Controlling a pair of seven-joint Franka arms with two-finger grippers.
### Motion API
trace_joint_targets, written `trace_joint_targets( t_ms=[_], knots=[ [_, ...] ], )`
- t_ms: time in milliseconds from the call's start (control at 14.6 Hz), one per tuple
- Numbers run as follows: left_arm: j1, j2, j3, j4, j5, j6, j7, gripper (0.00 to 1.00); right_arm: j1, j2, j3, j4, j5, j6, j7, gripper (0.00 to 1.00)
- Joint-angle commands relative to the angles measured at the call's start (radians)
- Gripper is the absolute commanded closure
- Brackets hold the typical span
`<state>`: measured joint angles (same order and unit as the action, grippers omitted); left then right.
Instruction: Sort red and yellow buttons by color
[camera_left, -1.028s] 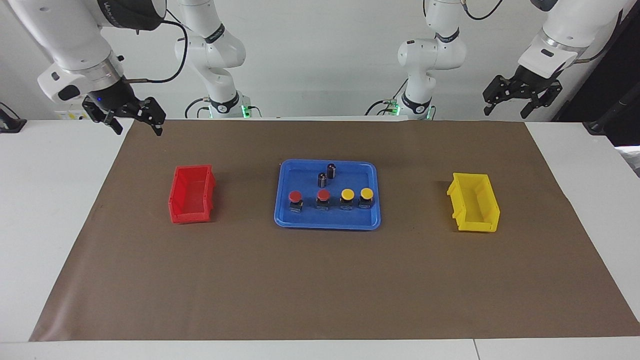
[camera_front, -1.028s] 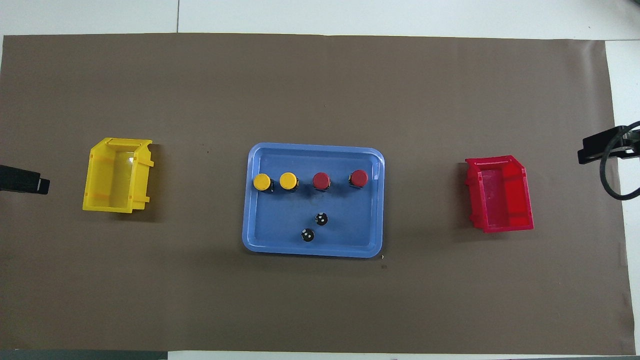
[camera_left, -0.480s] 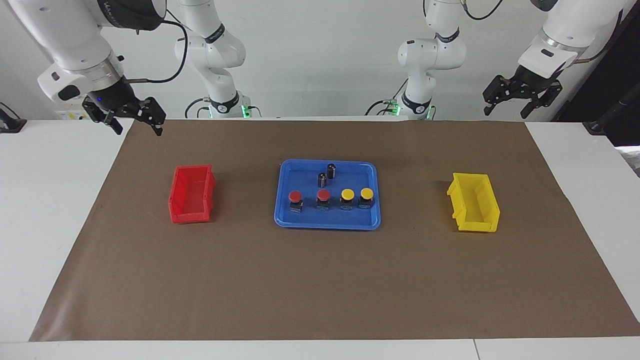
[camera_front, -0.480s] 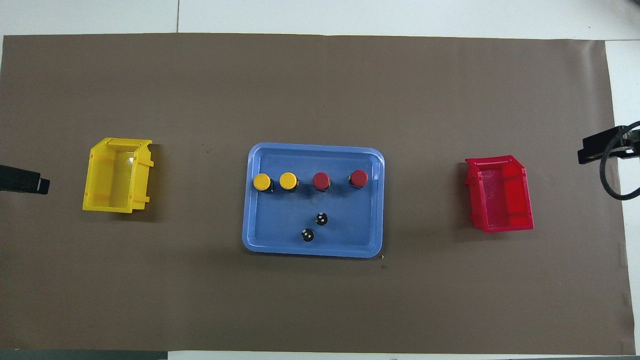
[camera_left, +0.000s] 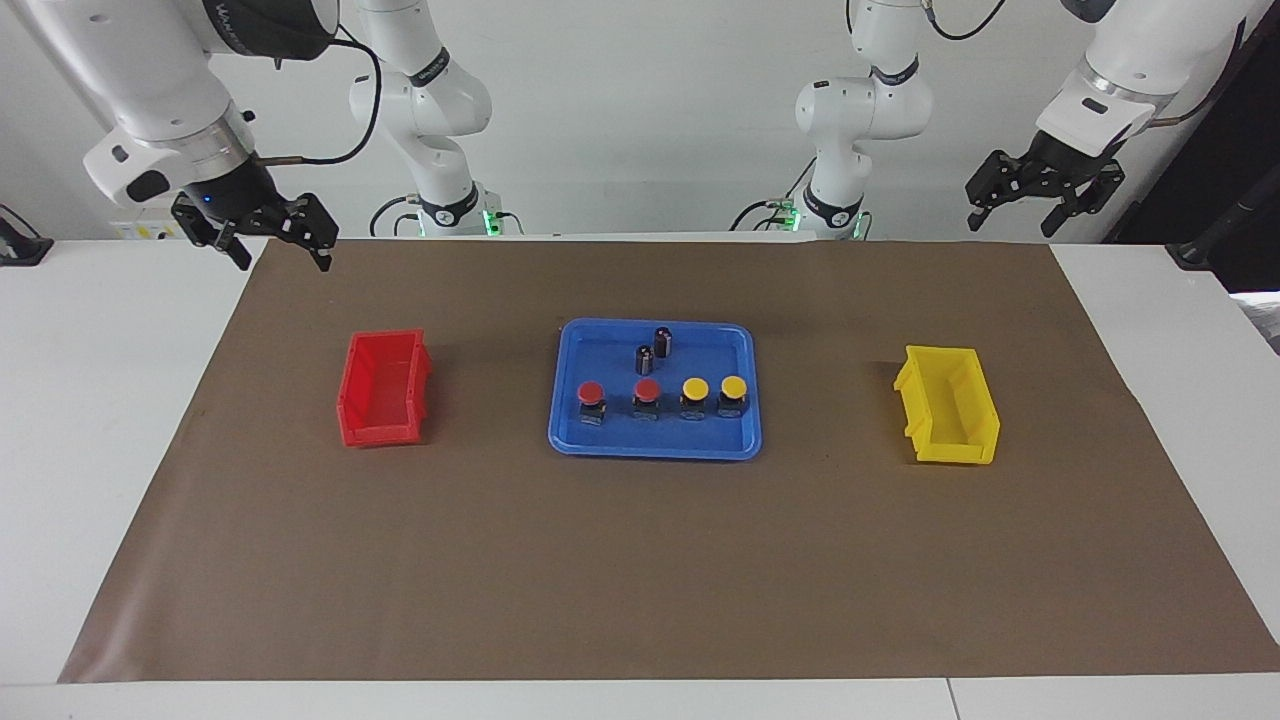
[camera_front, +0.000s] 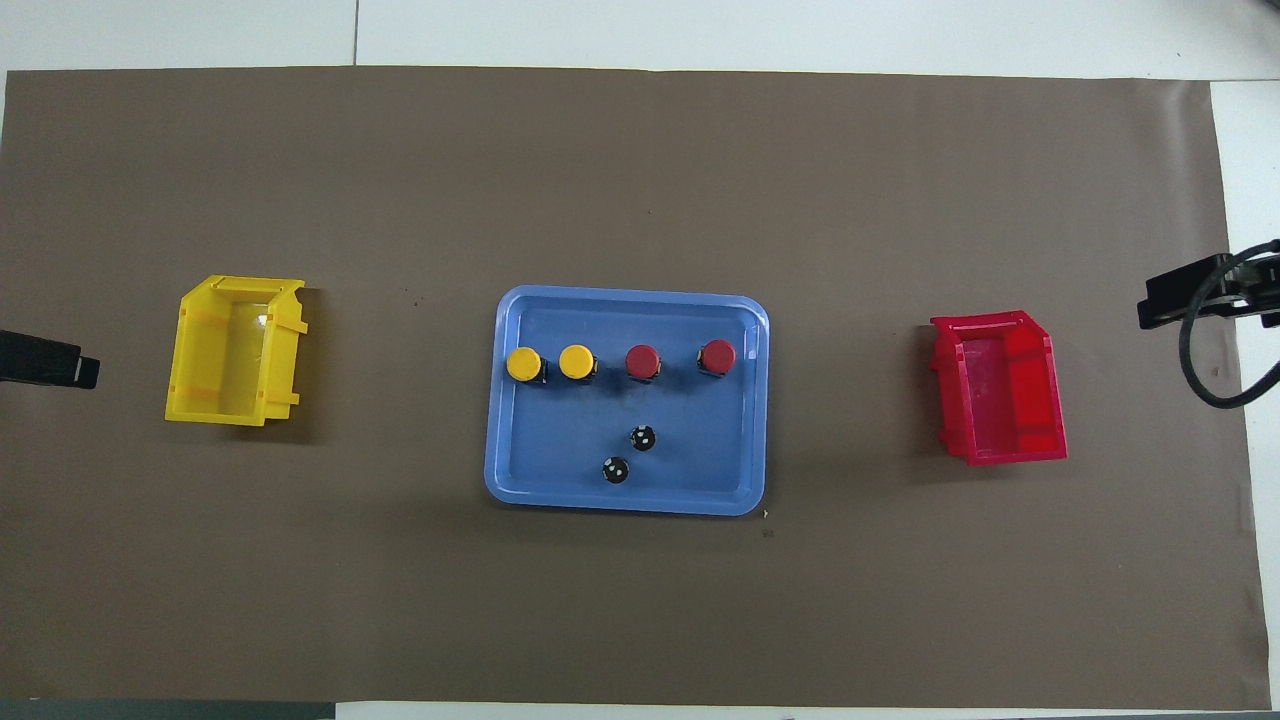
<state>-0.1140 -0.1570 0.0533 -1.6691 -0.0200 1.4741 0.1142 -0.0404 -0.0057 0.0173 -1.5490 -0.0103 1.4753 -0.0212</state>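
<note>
**Four buttons sitting in the blue tray, both grippers spread and holding nothing**

Lying at the middle of the brown mat (camera_left: 640, 560): a blue tray (camera_left: 655, 446), carrying all four push buttons in one row along its part farther from the robots. Standing upright on blocky black-and-silver bases, each one. Running from the right arm's end toward the left arm's end: first red button (camera_left: 591, 393), second red button (camera_left: 647, 391), first yellow button (camera_left: 695, 389), second yellow button (camera_left: 734, 387). Sitting close together, the two yellow ones; keeping a slightly wider gap, the two red ones. Showing from overhead as coloured discs in a line, yellow caps toward the left arm's end.

Standing in the same tray, nearer to the robots than the row: two dark cylinders (camera_left: 653, 351), upright, just beside each other, apart from the buttons.

Resting on the mat toward the right arm's end, well apart from the tray: a red bin (camera_left: 384, 390), containing nothing. Resting toward the left arm's end, likewise well apart: a yellow bin (camera_left: 948, 404), also containing nothing.

Hanging in the air over the middle of the mat's side edge at the right arm's end: the right gripper (camera_left: 280, 245), fingers spread, gripping nothing. Waiting up in the air at the left arm's end, above the middle of the mat's side edge: the left gripper (camera_left: 1013, 220), fingers spread too, gripping nothing.
</note>
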Motion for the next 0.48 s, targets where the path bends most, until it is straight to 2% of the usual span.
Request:
trace_joint_targets(
  t_ms=[0, 137, 206, 274, 411],
  knots=[
    [0.008, -0.013, -0.006, -0.007, 0.020, -0.006, -0.004, 0.00, -0.004, 0.056, 0.068, 0.091, 0.024, -0.041, 0.085, 0.00],
    [0.033, -0.013, -0.007, -0.008, 0.020, -0.015, -0.016, 0.00, -0.006, 0.171, 0.159, 0.250, 0.024, -0.096, 0.173, 0.00],
    [0.033, -0.013, -0.007, -0.008, 0.020, -0.014, -0.054, 0.00, -0.004, 0.205, 0.196, 0.286, 0.026, -0.093, 0.235, 0.00],
    [0.033, -0.013, -0.009, -0.006, 0.020, -0.014, -0.095, 0.00, 0.002, 0.229, 0.246, 0.294, 0.024, -0.073, 0.312, 0.00],
    [0.033, -0.013, -0.010, -0.007, 0.020, -0.014, -0.107, 0.00, 0.129, 0.289, 0.279, 0.290, 0.001, 0.035, 0.476, 0.00]
  ],
)
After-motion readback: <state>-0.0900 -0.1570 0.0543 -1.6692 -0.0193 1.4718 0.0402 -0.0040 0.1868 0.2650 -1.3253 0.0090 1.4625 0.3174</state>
